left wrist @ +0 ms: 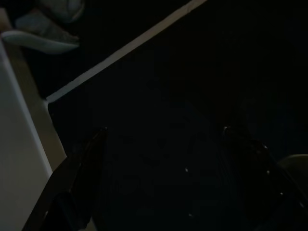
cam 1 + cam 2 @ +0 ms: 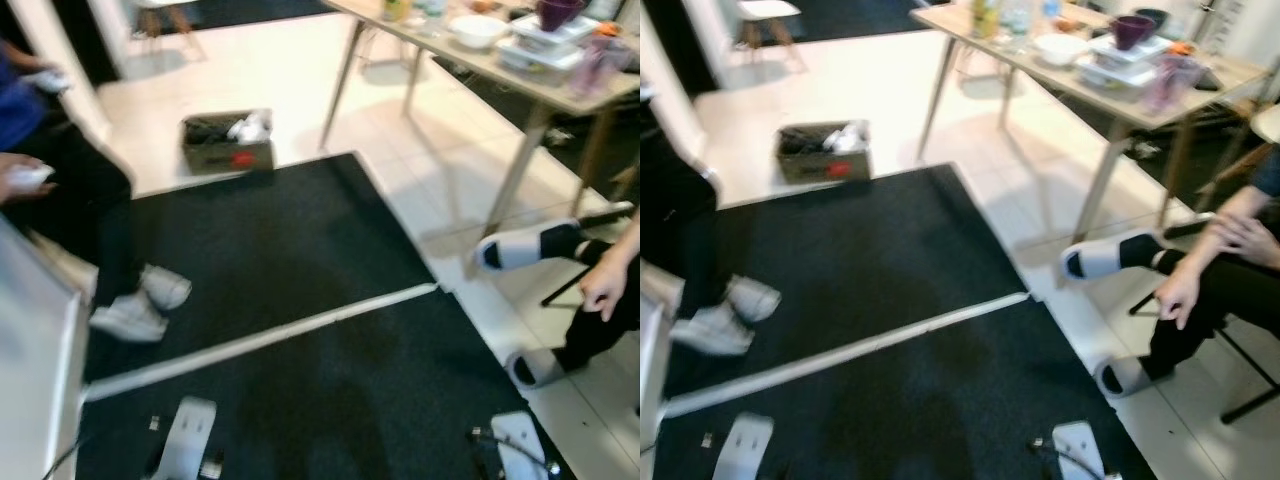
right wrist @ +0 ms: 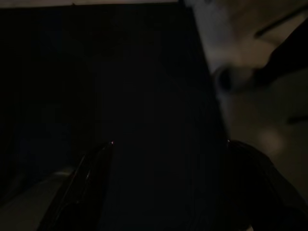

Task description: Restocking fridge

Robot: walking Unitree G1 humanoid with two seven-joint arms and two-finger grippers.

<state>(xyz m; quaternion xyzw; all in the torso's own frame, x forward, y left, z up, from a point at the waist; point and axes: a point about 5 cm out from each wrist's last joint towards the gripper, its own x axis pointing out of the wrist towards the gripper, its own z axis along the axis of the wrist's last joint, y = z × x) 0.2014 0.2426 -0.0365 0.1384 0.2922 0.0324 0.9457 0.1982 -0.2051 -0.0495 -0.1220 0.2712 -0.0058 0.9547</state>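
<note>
- Hands: left hand (image 1: pixel 163 139) and right hand (image 3: pixel 168 149) hanging spread, empty, over black mat (image 2: pixel 300 250) — transit posture.
- Cardboard box (image 2: pixel 228 140) of crumpled black and white items sitting ahead beside counter (image 2: pixel 560 85).

A black mat (image 2: pixel 270 240) crossed by a white stripe (image 2: pixel 260 340) lies on pale cream floor tiles (image 2: pixel 300 80). The brown cardboard box (image 2: pixel 228 142) carries a red mark. The table (image 2: pixel 1110 95) is light wood, holding a purple bowl (image 2: pixel 1132 30) and a white bowl (image 2: pixel 1060 47). The person's sneakers (image 2: pixel 140 305) are white.
</note>
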